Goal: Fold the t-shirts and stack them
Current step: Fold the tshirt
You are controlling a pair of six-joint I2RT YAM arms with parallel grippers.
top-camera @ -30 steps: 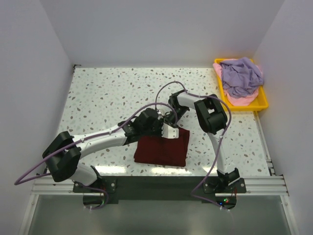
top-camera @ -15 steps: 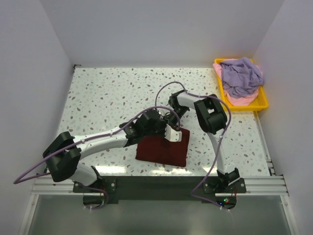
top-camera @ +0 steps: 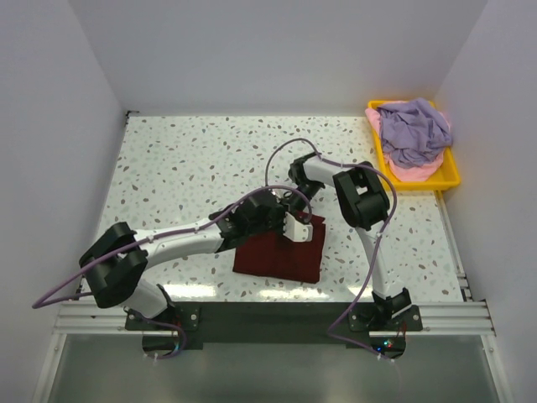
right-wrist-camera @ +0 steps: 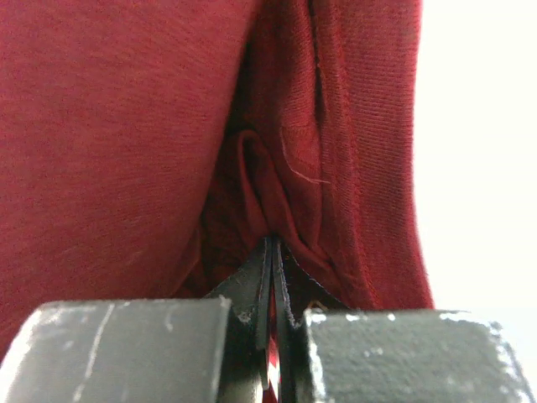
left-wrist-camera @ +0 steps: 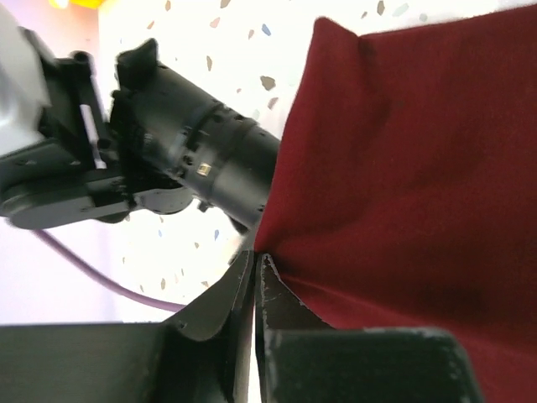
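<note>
The dark maroon t-shirt [top-camera: 277, 256] lies folded into a rectangle on the speckled table, near the front middle. At its far right corner both grippers meet. My left gripper [top-camera: 294, 227] [left-wrist-camera: 255, 256] is shut, and the maroon cloth [left-wrist-camera: 403, 168] runs up to its tips. Close beside it, my right gripper [top-camera: 308, 211] [right-wrist-camera: 273, 243] is shut on a bunched fold of the same shirt [right-wrist-camera: 126, 126], with red cloth showing between its jaws. The lavender t-shirt [top-camera: 411, 130] is heaped on the pale pink t-shirt [top-camera: 417, 173] at the back right.
The yellow tray [top-camera: 445, 180] holding the two heaped shirts sits against the right wall. The right arm's black wrist [left-wrist-camera: 193, 159] fills the left of the left wrist view, very near my left gripper. White walls enclose the table on three sides.
The left arm has reached a little farther to the right and away, with the shirt's far right corner. The shirt's near edge has crept slightly away. Both grippers have stayed shut.
</note>
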